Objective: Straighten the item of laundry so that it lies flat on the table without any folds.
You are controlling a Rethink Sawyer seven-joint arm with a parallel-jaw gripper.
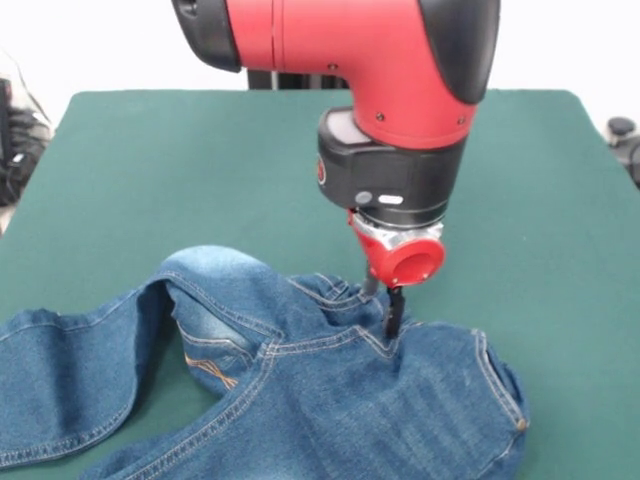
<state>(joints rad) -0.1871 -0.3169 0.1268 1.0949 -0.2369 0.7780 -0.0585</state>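
Note:
The blue denim jeans (300, 390) lie crumpled at the near side of the dark green table (150, 180). One leg runs out to the left edge, and the fabric humps up in a fold in the middle. Tan stitching shows on a pocket. The red and black arm comes down from above. My gripper (392, 312) is low over the jeans, with its dark tips touching the denim at a seam near the waistband. The tips stand close together in a ridge of cloth, and I cannot tell whether they pinch it.
Dark equipment and cables (20, 140) sit off the table's left edge. A dark object (625, 140) sits off the right edge. The jeans run past the picture's bottom edge.

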